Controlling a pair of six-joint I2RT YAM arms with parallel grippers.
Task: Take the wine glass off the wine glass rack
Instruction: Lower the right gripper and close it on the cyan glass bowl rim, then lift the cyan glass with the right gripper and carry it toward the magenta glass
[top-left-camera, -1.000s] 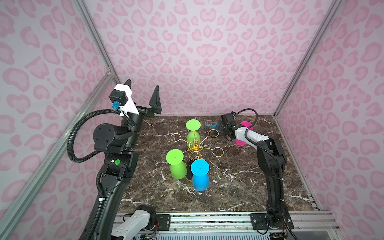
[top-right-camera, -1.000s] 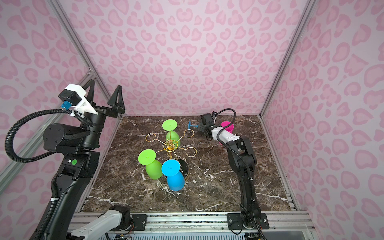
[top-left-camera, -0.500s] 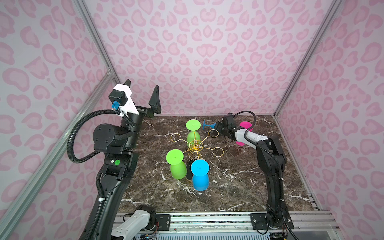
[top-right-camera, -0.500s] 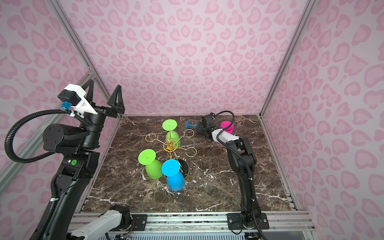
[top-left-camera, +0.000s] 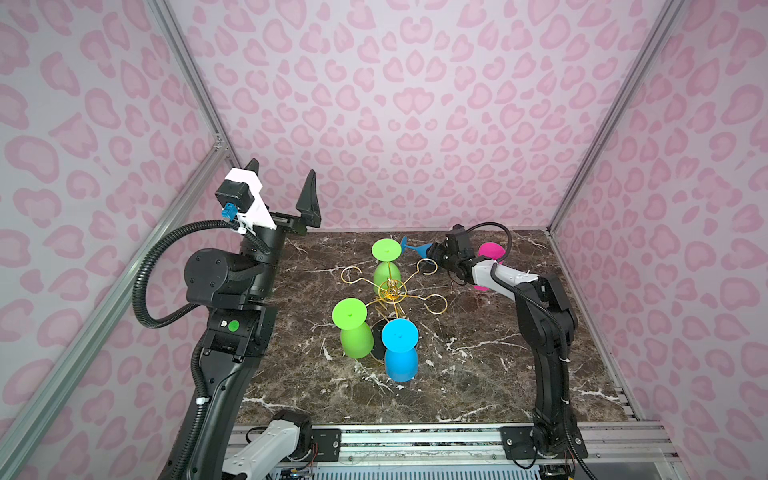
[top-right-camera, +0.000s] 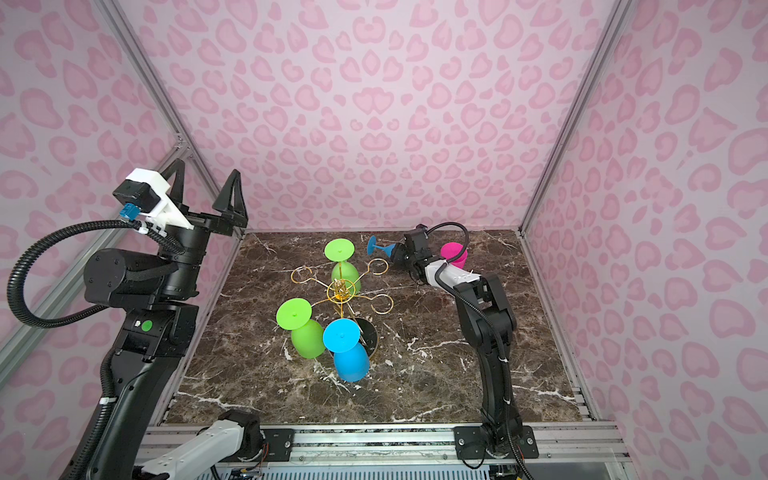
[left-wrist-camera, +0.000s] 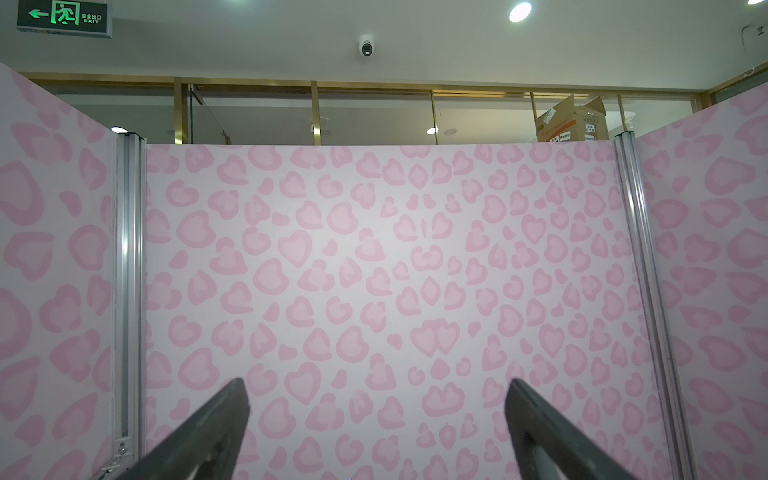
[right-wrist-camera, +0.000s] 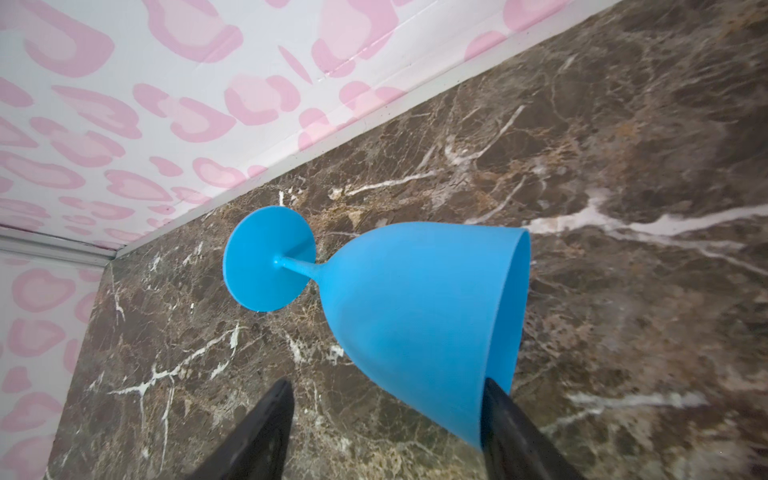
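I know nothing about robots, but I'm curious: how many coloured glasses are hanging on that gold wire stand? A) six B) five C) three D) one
C: a far green glass, a near green glass and a blue glass hang foot-up from the gold rack, while the other blue glass is on its side between the fingers of my right gripper.

Pink leopard-print wall panels (top-left-camera: 415, 104) enclosing cell; aluminium corner posts (left-wrist-camera: 129, 270) joining panels; brown marble tabletop (top-left-camera: 478, 374) lying beneath; ceiling downlights (left-wrist-camera: 519, 11) glowing.
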